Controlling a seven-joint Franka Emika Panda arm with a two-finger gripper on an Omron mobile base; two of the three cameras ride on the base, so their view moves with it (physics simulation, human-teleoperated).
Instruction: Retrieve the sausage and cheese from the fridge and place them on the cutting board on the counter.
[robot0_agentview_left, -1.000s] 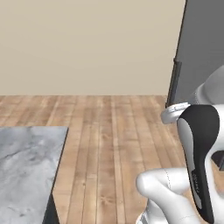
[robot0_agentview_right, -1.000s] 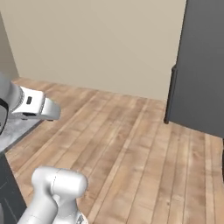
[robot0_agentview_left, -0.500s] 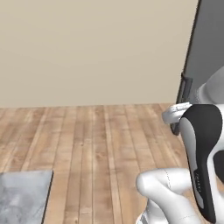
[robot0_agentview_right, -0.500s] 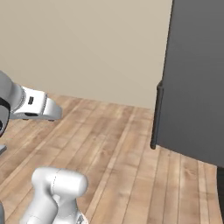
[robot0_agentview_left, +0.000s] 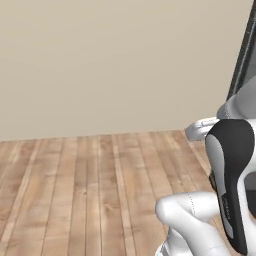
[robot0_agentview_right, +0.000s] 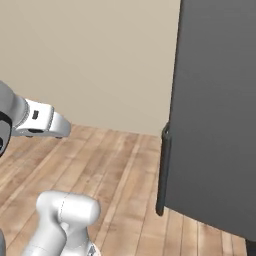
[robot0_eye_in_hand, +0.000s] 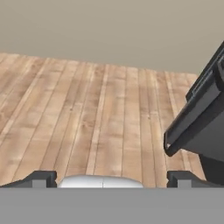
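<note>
Approach step: fridge (robot0_agentview_right: 215, 115) door open; sausage and cheese are presumably inside. Gripper (robot0_eye_in_hand: 111, 177) spread wide, empty, left of the fridge handle (robot0_agentview_right: 162, 170). Next: move round the open door, reach inside.

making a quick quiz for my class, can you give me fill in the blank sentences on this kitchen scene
1. The fridge door is ____.
2. The fridge's black handle runs ____.
3. The floor is made of ____ planks.
4. The gripper jaws stand ____, holding nothing.

Missing words: open; vertically; wooden; open
</note>
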